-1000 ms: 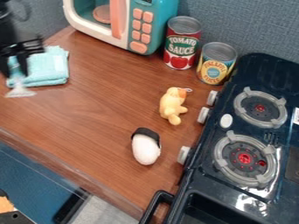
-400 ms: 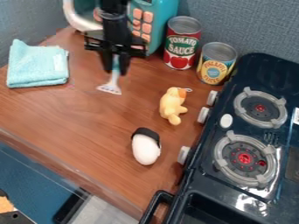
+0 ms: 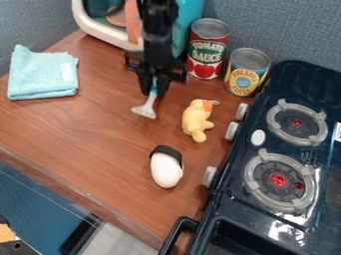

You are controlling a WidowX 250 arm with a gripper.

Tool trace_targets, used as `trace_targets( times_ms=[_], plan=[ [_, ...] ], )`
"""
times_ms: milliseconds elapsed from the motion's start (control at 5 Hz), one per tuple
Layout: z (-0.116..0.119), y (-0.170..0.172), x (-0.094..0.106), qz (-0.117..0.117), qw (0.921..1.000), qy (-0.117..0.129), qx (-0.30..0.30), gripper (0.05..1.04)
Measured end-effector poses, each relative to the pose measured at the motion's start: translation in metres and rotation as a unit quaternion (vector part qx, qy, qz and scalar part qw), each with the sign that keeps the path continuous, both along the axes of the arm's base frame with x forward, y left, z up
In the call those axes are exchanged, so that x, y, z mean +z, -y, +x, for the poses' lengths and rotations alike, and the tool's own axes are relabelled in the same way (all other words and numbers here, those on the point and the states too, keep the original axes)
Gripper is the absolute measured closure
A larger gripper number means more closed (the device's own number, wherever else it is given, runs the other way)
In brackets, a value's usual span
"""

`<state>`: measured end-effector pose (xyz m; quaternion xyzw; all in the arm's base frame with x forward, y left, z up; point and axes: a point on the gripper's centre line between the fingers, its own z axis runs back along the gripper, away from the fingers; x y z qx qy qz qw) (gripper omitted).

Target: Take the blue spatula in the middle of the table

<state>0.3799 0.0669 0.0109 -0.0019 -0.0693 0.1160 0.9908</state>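
Black two-fingered claw (image 3: 153,89), with a dark plastic toy stove (image 3: 234,199) to its right, a teal-and-white toy microwave (image 3: 190,12) behind and a folded aqua cloth (image 3: 43,74) to its left, pinches a blue spatula (image 3: 146,107), flared whitish blade hanging below its fingertips.

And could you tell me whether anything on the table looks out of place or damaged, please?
Nothing looks spilled or damaged. Two small oddities: the folded cloth at the left has one corner poking out unevenly, and the white egg-shaped thing nearer the front wears a black band.
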Motion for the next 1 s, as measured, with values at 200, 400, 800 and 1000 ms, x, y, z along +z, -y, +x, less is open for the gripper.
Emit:
trace_targets(
  times_ms=[200, 400, 800, 1000],
  plan=[
    [0.004, 0.001, -0.002, -0.004, 0.9998, -0.013, -0.017, 0.721],
    [0.005, 0.002, -0.003, -0.003, 0.9994, -0.019, -0.028, 0.399],
    [-0.002, 0.008, 0.005, -0.011, 0.9997, -0.017, -0.016, 0.077],
    [-0.001, -0.003, 0.048, -0.004, 0.9995, 0.032, 0.000, 0.081]
  ],
)
